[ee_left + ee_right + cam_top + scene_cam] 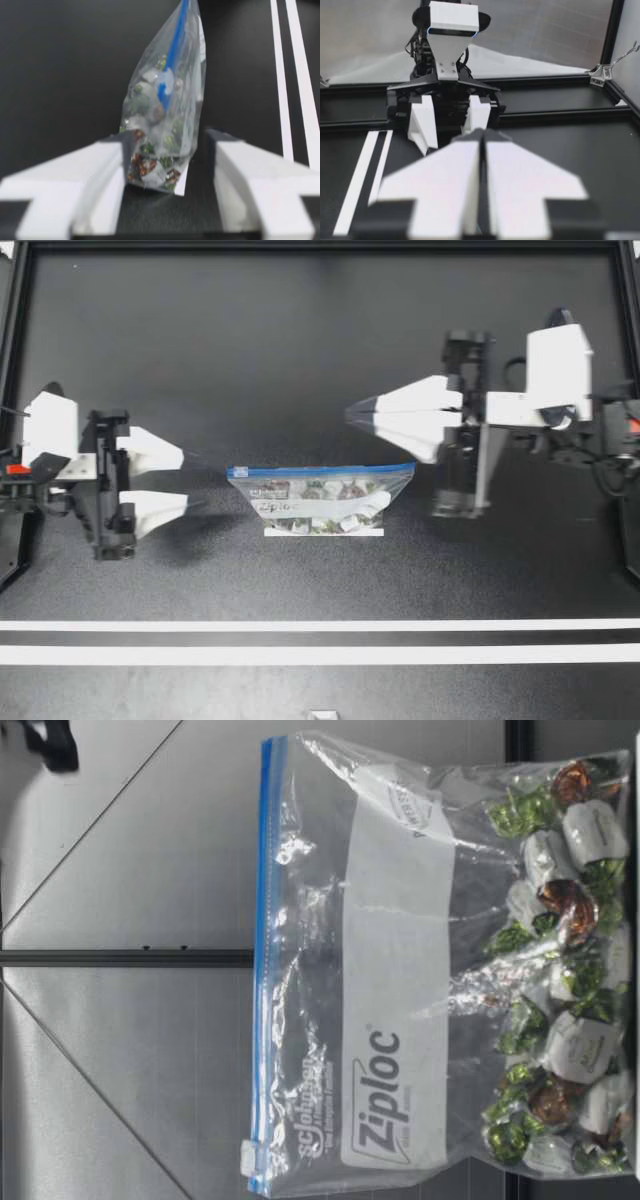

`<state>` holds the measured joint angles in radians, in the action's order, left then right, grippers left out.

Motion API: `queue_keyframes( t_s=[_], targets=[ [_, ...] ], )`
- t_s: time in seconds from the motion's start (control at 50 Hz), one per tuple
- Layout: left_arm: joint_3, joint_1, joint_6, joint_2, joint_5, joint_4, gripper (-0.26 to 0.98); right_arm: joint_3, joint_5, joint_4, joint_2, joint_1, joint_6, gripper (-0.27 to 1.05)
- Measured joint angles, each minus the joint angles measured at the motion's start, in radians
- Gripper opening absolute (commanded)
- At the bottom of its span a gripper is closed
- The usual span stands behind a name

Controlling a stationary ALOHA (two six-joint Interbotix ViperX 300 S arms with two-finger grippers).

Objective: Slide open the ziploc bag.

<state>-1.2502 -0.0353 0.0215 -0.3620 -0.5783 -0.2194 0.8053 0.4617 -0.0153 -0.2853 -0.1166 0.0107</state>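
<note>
Left gripper [186, 479], spread, faced the bag [320, 498] end-on, nearer than the pressed-together right gripper [350, 414]; the seal [320, 470] ran between them.

1 ziploc bag [320, 498] on the bench [300, 360], between the left jaws and the right jaws, just ahead of the left pair. On the bag: 1 blue zip strip [262, 970], 1 small white slider [246, 1156], 1 white label panel [395, 970]. Inside: wrapped candies [590, 830] in 3 colours (green, white, brown). At least 3 brown show; the rest are too piled up for an exact no. 2 arms, i.e. left arm [60, 455] and right arm [540, 380], w/ 2 fingers [150, 448] each, 4 total: 1 pair spread apart (left), 1 pair pressed together (right). 2 white tape lines [320, 625] on the bench, off to one side of both sets of jaws.
</note>
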Motion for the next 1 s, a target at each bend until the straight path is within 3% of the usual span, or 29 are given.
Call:
queue_keyframes(
  t_s=[0.14, 0.4, 0.56, 0.8, 1.0],
  targets=[
    [0.035, 0.002, 0.018, 0.084, -0.049, 0.0, 0.45, -0.052, -0.006, -0.011, 0.067, 0.0, 0.0, 0.37],
    [0.084, 0.002, 0.043, 0.179, -0.086, 0.0, 0.41, -0.13, -0.067, -0.021, 0.166, -0.002, 0.0, 0.37],
    [0.087, 0.002, 0.041, 0.179, -0.1, -0.002, 0.25, -0.166, -0.11, -0.04, 0.219, 0.0, 0.0, 0.37],
    [0.087, 0.0, 0.026, 0.181, -0.1, 0.011, -0.13, -0.21, -0.152, -0.046, 0.285, 0.0, 0.0, 0.37],
    [0.092, 0.0, 0.026, 0.179, -0.1, 0.044, -0.18, -0.262, -0.224, -0.084, 0.342, 0.023, 0.0, 0.38]
  ],
)
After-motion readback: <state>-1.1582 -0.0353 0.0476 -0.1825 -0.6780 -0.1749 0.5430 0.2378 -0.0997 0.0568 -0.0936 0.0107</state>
